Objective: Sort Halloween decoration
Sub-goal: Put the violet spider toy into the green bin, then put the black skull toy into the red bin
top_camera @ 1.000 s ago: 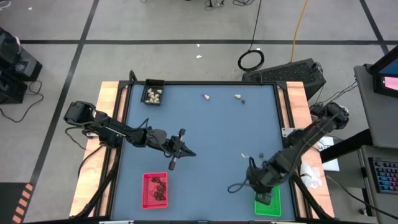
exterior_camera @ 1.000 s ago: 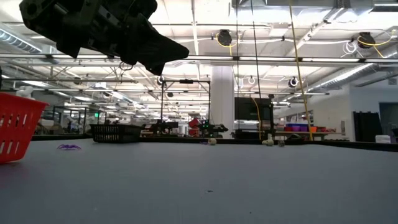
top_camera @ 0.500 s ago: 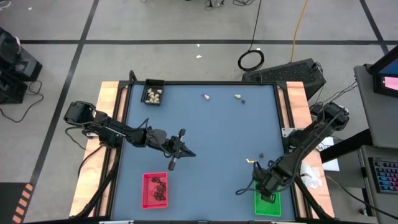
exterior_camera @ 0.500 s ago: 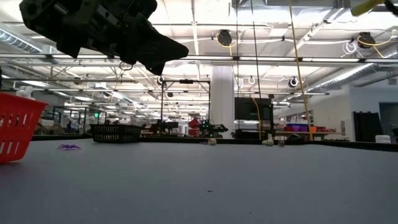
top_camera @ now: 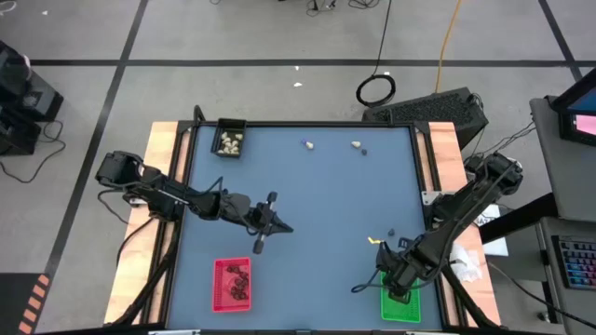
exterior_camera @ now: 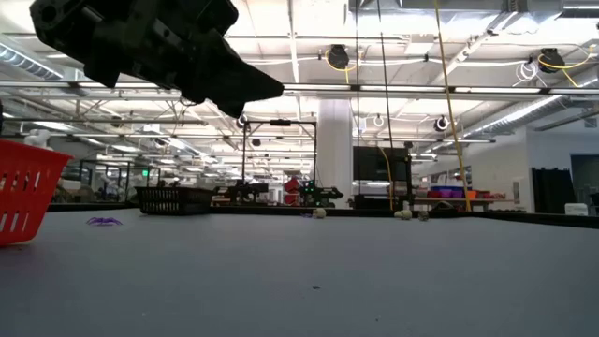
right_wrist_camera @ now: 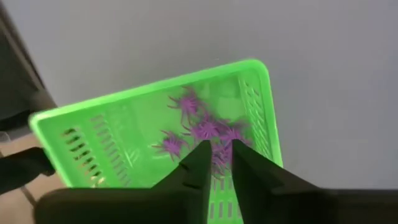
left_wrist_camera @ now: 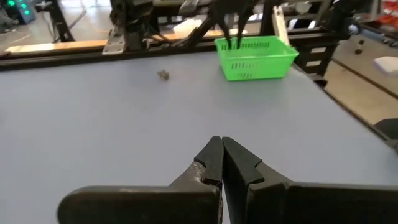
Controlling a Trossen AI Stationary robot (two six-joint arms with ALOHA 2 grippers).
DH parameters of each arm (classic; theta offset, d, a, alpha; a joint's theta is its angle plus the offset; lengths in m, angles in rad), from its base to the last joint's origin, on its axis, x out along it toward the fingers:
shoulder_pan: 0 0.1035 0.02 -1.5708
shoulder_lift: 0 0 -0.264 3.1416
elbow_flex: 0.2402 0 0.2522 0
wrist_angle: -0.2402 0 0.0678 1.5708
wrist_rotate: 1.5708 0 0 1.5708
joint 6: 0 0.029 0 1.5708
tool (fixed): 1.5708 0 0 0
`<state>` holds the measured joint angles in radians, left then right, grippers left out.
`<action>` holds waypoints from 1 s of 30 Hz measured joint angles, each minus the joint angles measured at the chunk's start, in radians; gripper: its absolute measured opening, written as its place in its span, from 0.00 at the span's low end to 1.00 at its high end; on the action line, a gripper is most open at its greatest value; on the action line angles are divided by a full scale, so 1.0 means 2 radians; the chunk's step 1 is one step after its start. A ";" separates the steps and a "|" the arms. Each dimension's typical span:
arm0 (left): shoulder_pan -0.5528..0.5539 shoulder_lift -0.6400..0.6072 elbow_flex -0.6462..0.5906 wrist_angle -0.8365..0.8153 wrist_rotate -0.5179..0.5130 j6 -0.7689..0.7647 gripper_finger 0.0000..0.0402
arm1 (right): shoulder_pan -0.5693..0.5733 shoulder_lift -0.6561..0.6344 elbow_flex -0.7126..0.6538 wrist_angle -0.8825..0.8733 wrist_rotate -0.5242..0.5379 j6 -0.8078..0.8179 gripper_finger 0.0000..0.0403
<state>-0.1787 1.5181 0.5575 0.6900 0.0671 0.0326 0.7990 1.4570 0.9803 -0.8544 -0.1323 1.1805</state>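
Note:
My right gripper (right_wrist_camera: 217,163) points down into the green tray (top_camera: 401,307), its fingers a little apart above several flat purple bits (right_wrist_camera: 202,127) on the tray floor; whether it touches them cannot be told. My left gripper (left_wrist_camera: 221,157) hangs shut and empty above mid-table (top_camera: 270,223). Loose on the table lie two cream-white lumps (top_camera: 308,144) (top_camera: 356,144), two dark lumps (top_camera: 392,231) and a purple bit (exterior_camera: 103,221).
A black tray (top_camera: 230,141) with cream lumps stands at the far left corner. A red tray (top_camera: 232,284) with black lumps stands near the front left. Wooden rails run along both table sides. The blue middle of the table (top_camera: 326,195) is bare.
My right gripper has gone down and toward the table's near right corner, from the green tray's far edge to over its inside, tipping steeper.

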 joint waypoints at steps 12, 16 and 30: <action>0.000 -0.010 0.000 -0.007 -0.008 0.004 0.00 | -0.038 0.000 0.060 -0.063 0.027 -0.076 0.14; 0.000 -0.015 0.001 -0.013 -0.014 0.004 0.00 | -0.064 0.000 0.060 -0.058 0.064 -0.135 0.02; 0.022 -0.015 -0.002 -0.024 -0.045 0.000 0.00 | -0.202 0.000 0.038 0.037 0.129 -0.368 0.00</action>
<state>-0.1349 1.4879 0.5531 0.6416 -0.0237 0.0322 0.3943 1.4563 1.0553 -0.7797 0.1266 0.4445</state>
